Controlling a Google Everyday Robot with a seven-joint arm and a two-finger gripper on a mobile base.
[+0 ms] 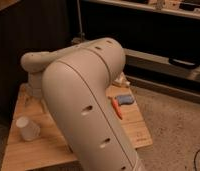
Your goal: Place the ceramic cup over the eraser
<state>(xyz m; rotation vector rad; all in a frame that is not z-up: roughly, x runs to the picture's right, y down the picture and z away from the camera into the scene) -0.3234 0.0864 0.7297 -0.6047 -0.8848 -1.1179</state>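
Note:
The ceramic cup (pixel 27 128) is small, white and tapered, and stands upside down on the wooden table (pixel 43 152) near its front left. My gripper (pixel 30 101) hangs from the wrist at the table's left, just behind and above the cup and apart from it. It holds nothing that I can see. My big cream arm link (pixel 88 105) fills the middle of the view and hides the table's centre. No eraser is clearly in view; it may be behind the arm.
A blue-grey object (pixel 125 99) and an orange stick-like object (pixel 116 108) lie on the table's right side. A pale crumpled thing (pixel 122 80) lies behind them. Dark shelving stands behind the table, with speckled floor to the right.

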